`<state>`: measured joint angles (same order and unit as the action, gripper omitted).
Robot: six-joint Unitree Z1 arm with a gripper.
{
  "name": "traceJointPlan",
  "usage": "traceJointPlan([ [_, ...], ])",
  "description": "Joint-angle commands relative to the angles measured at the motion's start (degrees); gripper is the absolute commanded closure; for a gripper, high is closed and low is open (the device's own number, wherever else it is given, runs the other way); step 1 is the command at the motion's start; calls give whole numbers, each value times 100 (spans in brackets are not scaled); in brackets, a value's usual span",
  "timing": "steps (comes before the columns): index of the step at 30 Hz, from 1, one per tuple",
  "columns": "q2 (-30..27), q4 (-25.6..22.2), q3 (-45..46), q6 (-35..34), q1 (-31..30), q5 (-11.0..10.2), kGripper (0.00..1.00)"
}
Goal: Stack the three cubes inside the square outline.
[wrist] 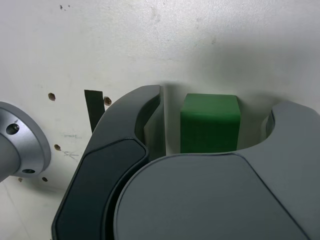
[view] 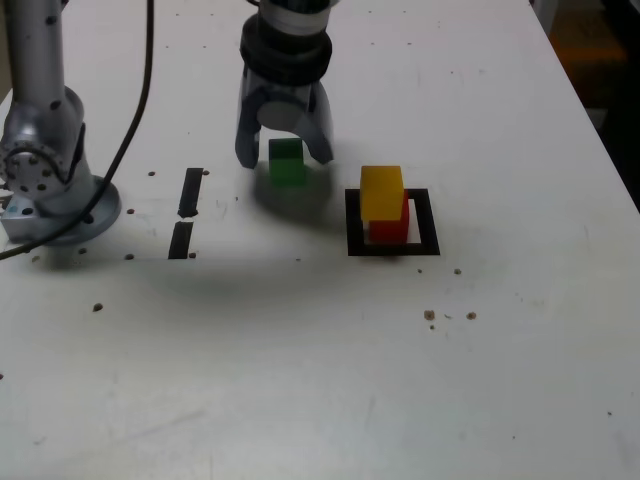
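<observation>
The gripper [view: 285, 158] points down at the table [view: 300, 380], at the far side in the exterior view. Its jaws stand apart. The green cube [view: 288, 162] sits between them on the table. In the wrist view the green cube [wrist: 209, 123] has a gap on each side, so the fingers [wrist: 150, 107] are not squeezing it. The gripper [wrist: 215, 120] has hold of nothing.

To the exterior view's right of the green cube, and a bit nearer, is the square outline [view: 392, 248]. The red cube [view: 390, 228] rests inside it. The yellow cube [view: 381, 191] sits on top of the red one. The green cube is near this stack but apart from it, outside the outline.

Two black strips [view: 187, 212] lie to the exterior view's left of the gripper.
</observation>
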<state>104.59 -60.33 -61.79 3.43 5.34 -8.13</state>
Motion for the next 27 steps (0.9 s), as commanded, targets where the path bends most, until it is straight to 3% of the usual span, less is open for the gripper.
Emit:
traceJointPlan([
  [1, 59, 50, 12, 45, 32, 38, 22],
  [6, 284, 304, 56, 271, 109, 230, 27],
  [10, 300, 440, 62, 356, 178, 241, 57],
  [17, 199, 500, 32, 404, 202, 221, 86],
  [21, 88, 435, 12, 413, 206, 210, 93],
  [27, -64, 210, -29, 413, 208, 206, 93],
])
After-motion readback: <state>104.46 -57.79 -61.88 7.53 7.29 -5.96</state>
